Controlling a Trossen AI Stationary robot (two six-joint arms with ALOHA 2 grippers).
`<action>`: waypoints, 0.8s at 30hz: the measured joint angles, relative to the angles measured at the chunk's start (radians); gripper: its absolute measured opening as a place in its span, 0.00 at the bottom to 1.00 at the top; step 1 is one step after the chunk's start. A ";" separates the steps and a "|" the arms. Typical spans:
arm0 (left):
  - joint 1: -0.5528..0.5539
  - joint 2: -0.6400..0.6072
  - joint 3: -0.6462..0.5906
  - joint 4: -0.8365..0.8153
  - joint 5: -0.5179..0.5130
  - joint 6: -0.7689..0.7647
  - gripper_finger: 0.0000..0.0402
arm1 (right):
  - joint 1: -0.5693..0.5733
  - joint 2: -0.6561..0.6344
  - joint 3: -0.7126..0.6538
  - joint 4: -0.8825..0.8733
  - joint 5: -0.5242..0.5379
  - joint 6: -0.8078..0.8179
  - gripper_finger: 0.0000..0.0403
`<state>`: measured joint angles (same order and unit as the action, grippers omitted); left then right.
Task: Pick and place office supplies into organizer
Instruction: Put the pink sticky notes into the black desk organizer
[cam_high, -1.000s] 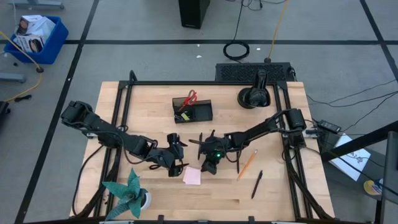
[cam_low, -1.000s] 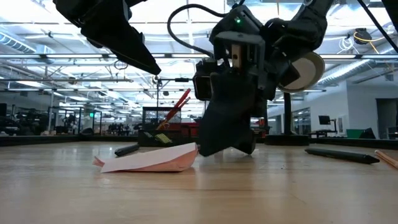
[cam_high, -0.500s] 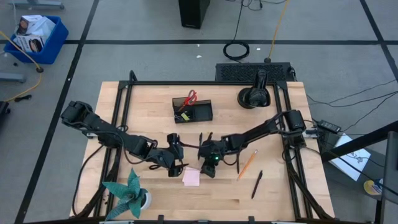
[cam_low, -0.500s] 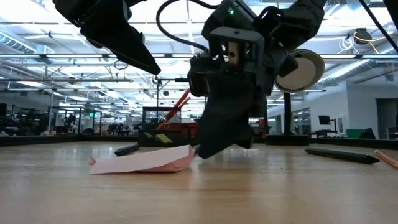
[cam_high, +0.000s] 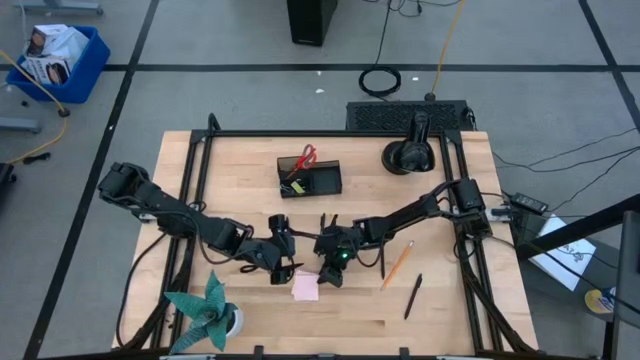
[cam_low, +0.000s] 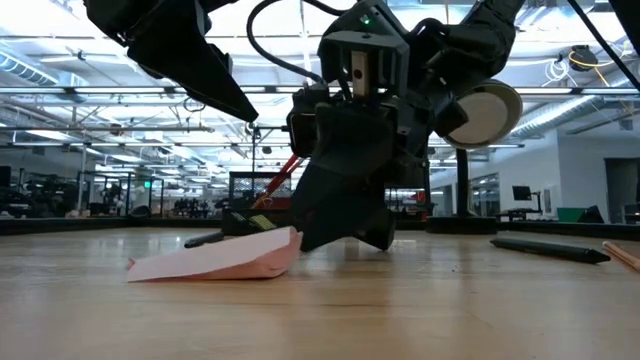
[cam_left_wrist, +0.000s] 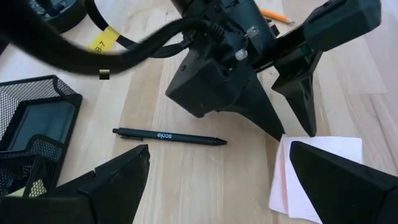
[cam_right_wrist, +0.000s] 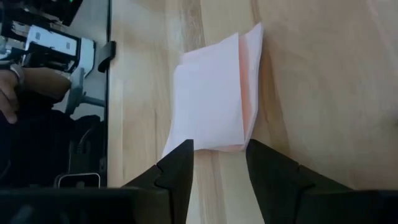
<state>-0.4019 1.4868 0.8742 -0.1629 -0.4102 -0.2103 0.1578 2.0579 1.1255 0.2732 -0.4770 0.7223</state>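
Observation:
The pink sticky-note pad (cam_high: 305, 287) lies near the table's middle, toward the near edge. My right gripper (cam_right_wrist: 219, 158) is open and slants down with its fingertips at the pad's edge. My left gripper (cam_left_wrist: 230, 186) hovers wide open just left of the pad, touching nothing. A black pen (cam_left_wrist: 168, 135) lies on the wood beyond its fingers. The black mesh organizer (cam_high: 310, 178) stands farther back, with red-handled scissors (cam_high: 305, 157) in its cup. An orange pencil (cam_high: 397, 264) and another black pen (cam_high: 413, 296) lie to the right. My right gripper meets the pad's edge nearest to it (cam_right_wrist: 214, 148) with both open fingertips, slanting down from the table's right and far side. In the low view that edge (cam_low: 288, 238) is tipped up against the finger. The pad's opposite edge (cam_low: 140, 268) rests on the table.
A teal paper plant (cam_high: 205, 310) stands at the near left corner. A round black object with an upright post (cam_high: 408, 152) sits at the far right. Bare wood lies along the near edge, right of the pad.
My right gripper has gone toward the table's left and near edges, staying low. The pink pad has slid along the table ahead of it the same way, its gripper-side edge still tipped up.

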 joint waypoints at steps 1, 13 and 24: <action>0.000 0.000 0.000 0.000 0.000 0.002 0.97 | 0.001 0.000 0.000 0.005 0.001 0.004 0.35; 0.000 0.000 0.000 -0.005 -0.001 -0.016 0.97 | 0.000 0.002 -0.002 0.023 0.017 0.002 0.35; 0.001 0.000 0.000 -0.006 -0.001 -0.008 0.97 | -0.001 0.003 -0.003 0.038 0.058 0.000 0.34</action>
<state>-0.4011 1.4868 0.8742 -0.1692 -0.4110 -0.2184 0.1566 2.0613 1.1225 0.3115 -0.4194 0.7222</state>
